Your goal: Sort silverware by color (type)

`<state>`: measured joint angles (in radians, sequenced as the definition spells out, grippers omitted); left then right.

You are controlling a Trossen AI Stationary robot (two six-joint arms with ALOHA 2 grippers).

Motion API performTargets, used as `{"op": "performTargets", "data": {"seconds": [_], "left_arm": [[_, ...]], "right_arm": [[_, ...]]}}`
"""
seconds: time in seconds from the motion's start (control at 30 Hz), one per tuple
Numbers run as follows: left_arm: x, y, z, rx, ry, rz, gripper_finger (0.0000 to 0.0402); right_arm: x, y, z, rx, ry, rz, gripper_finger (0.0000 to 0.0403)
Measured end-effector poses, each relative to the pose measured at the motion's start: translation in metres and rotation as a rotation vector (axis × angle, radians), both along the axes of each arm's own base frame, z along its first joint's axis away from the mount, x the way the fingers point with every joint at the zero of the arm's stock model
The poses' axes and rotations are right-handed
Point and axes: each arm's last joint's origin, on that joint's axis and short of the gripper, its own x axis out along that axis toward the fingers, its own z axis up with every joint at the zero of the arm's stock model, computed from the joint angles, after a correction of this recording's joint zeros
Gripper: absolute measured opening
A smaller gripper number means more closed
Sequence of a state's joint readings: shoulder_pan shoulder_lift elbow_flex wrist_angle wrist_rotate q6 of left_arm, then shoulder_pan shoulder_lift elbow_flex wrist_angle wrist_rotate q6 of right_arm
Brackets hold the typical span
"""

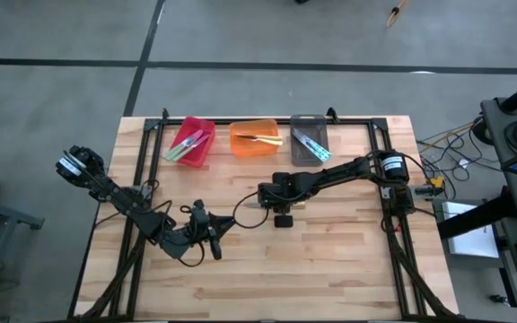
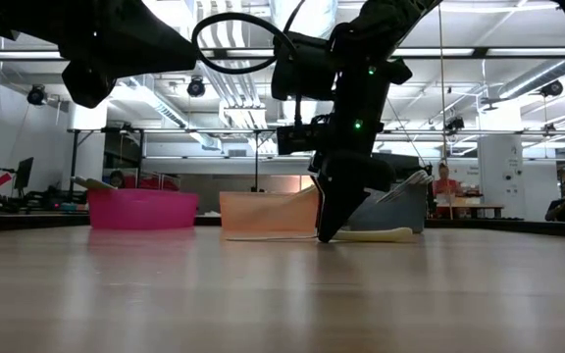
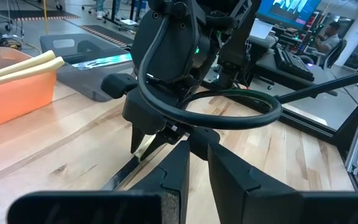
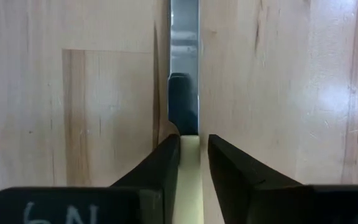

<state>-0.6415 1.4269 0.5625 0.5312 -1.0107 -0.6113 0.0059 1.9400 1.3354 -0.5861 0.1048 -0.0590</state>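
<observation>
A knife with a pale yellow handle [image 4: 190, 180] and a silver blade [image 4: 184, 37] lies flat on the table's middle [image 2: 381, 234]. My right gripper [image 4: 194, 146] points steeply down over it. It is open by a narrow gap, one finger on each side of the handle near the blade. My left gripper [image 3: 197, 140] hangs near the table's front left [image 1: 218, 229], pointing at the right gripper, with a narrow gap and nothing between its fingers. More silverware lies in three bins at the far edge. My right gripper's fingertips [image 4: 166, 155] stand astride the knife's yellow handle [image 4: 191, 163], next to where the blade begins. They come from above and lie along the knife. The knife lies flat on the table. I cannot tell whether the fingers touch it.
Along the far edge stand a red bin [image 1: 206, 151] with green-handled pieces, an orange bin [image 1: 240, 145] with pale yellow ones and a grey bin [image 1: 298, 151] with light blue ones. Black frame rails [image 1: 386, 224] run down both table sides. Bare wood lies along the near side.
</observation>
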Motion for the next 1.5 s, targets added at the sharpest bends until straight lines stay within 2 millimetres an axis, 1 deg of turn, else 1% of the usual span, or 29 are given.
{"op": "performTargets", "data": {"seconds": [0.47,0.6,0.77,1.0,1.2,1.37,1.5], "left_arm": [[0.0,0.0,0.0,-0.004,-0.001,-0.001,0.004],[0.0,0.0,0.0,-0.003,-0.001,-0.001,0.004],[0.0,0.0,0.0,-0.003,-0.002,0.0,0.004],[0.0,0.0,0.0,-0.003,-0.001,0.0,0.004],[0.0,0.0,0.0,-0.01,-0.007,0.001,0.004],[0.0,0.0,0.001,-0.012,-0.009,0.001,0.004],[0.0,0.0,0.001,-0.008,-0.007,0.0,0.004]], "right_arm": [[-0.001,0.0,0.002,-0.002,-0.006,-0.009,0.0122],[-0.003,0.0,0.01,0.009,-0.019,-0.009,0.0133],[-0.005,-0.001,0.025,0.017,-0.059,-0.032,0.0145],[-0.007,-0.001,0.034,0.01,-0.077,-0.021,0.0153],[-0.011,0.0,0.03,0.04,-0.038,-0.013,0.0151],[-0.016,0.0,0.014,0.042,0.023,-0.016,0.0148],[-0.018,0.0,0.006,0.043,0.026,-0.015,0.0142]]}}
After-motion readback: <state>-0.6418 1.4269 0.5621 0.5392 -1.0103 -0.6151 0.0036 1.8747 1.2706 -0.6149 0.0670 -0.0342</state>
